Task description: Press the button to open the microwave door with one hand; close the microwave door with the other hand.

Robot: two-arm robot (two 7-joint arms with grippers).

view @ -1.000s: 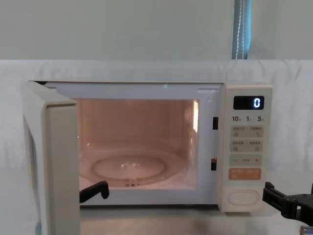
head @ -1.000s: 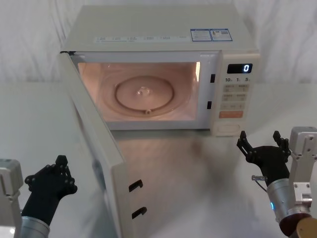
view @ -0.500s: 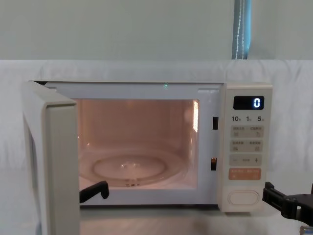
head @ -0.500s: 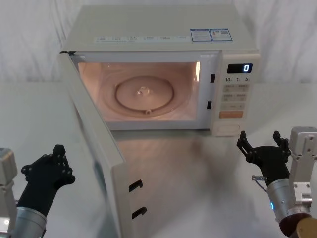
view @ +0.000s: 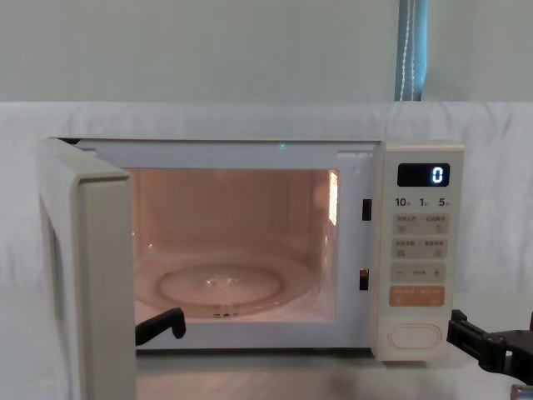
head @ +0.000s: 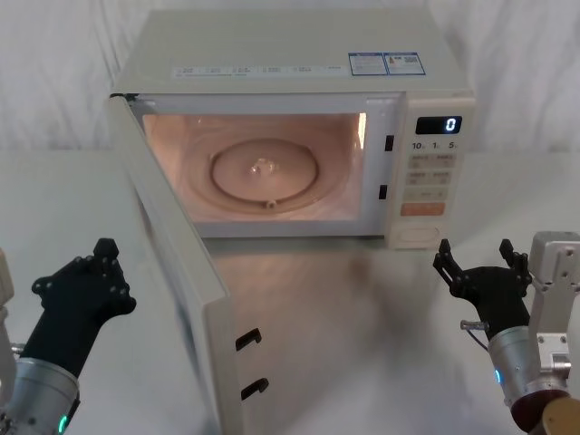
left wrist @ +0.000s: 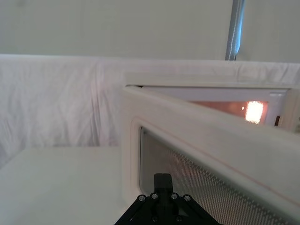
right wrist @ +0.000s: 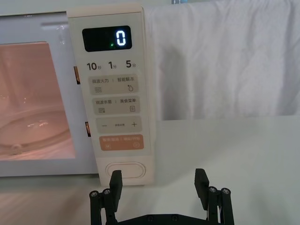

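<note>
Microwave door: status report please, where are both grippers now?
Microwave door swung wide open. Left gripper outside the door, not touching. Right gripper open, in front of the button, off it. Nothing in the way.

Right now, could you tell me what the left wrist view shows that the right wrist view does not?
The left wrist view alone shows the outer face of the open microwave door, with its mesh window and thin pinkish outline, seen just past the left gripper. The right wrist view alone shows the control panel with its display reading 0, the orange key, and the button just beyond the open right gripper. Both share the lit cavity of the microwave and the white cloth backdrop.
</note>
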